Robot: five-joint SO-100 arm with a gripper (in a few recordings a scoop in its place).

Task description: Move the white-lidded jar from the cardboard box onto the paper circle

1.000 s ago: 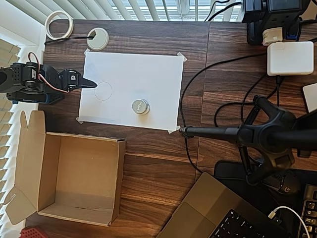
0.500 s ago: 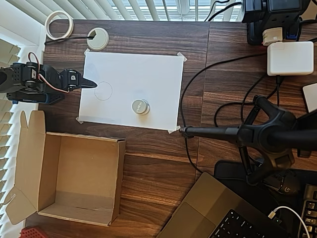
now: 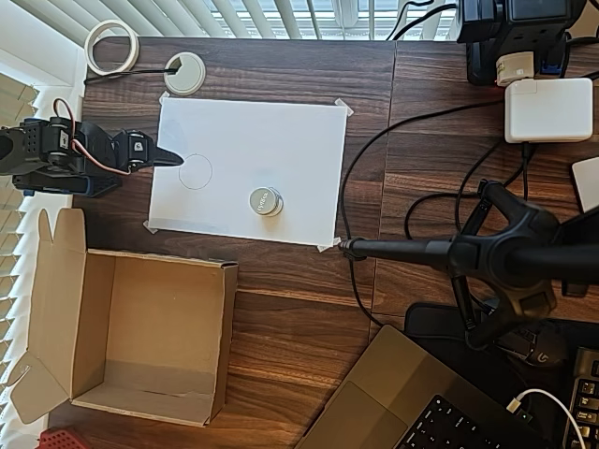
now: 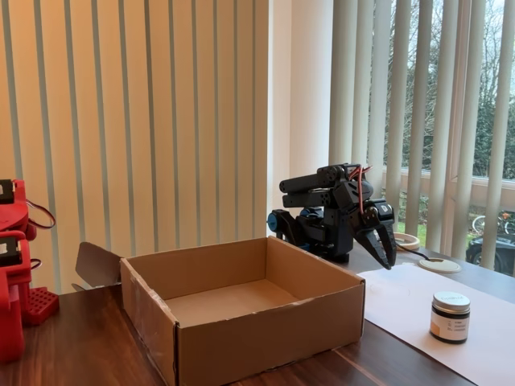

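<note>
the bench (image 3: 309, 309) is dark wood-grain with a soft sheen and a seam between boards. the box (image 3: 131, 332) is plain brown corrugated cardboard, matt, with rough cut edges. the sheet (image 3: 281, 140) is smooth matt white paper, taped at the corners. the jar (image 4: 451, 317) has a flat pale lid with a dull gloss and dark glossy sides bearing a paper label. the fingers (image 4: 385, 241) look like matt black plastic.
</note>
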